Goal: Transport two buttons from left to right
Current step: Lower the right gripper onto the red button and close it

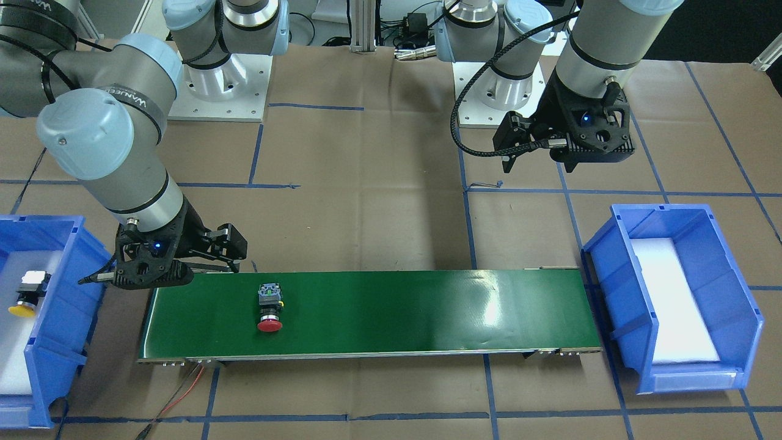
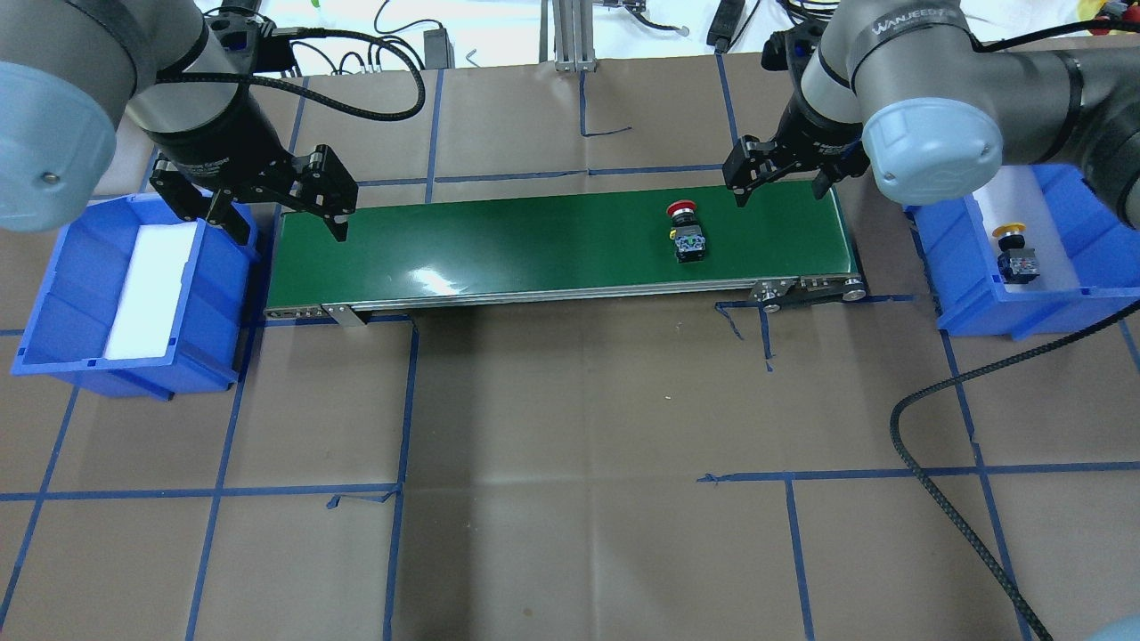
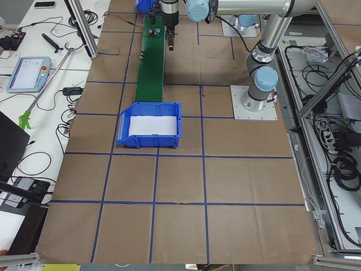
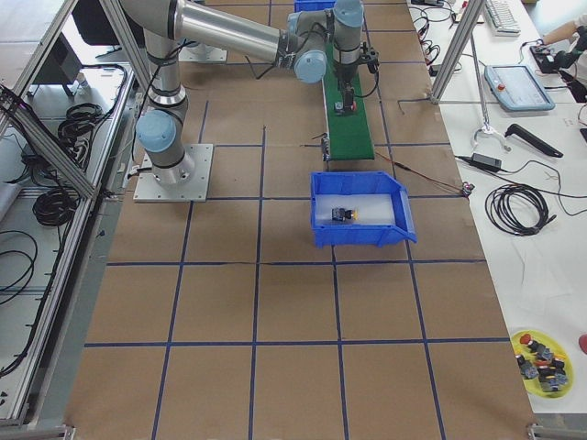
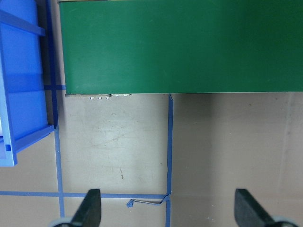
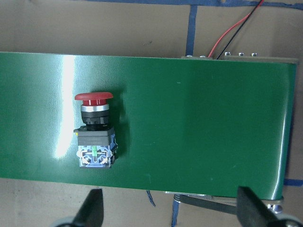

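Observation:
The red button [image 2: 684, 230] lies on its side on the green belt [image 2: 534, 245], near the belt's right end; it also shows in the front view [image 1: 269, 308] and the right wrist view [image 6: 94, 130]. The yellow button [image 2: 1015, 254] lies in the right blue bin [image 2: 957, 267], as the front view [image 1: 27, 296] also shows. My right gripper [image 2: 779, 187] [image 6: 170, 210] is open and empty, above the belt just right of the red button. My left gripper [image 2: 289, 223] [image 5: 168, 210] is open and empty, high over the table beside the belt, near its left end.
An empty blue bin [image 2: 223, 294] with a white liner stands off the belt's left end. Red and black wires [image 1: 183, 391] run from the belt's right end. Blue tape lines cross the brown paper table.

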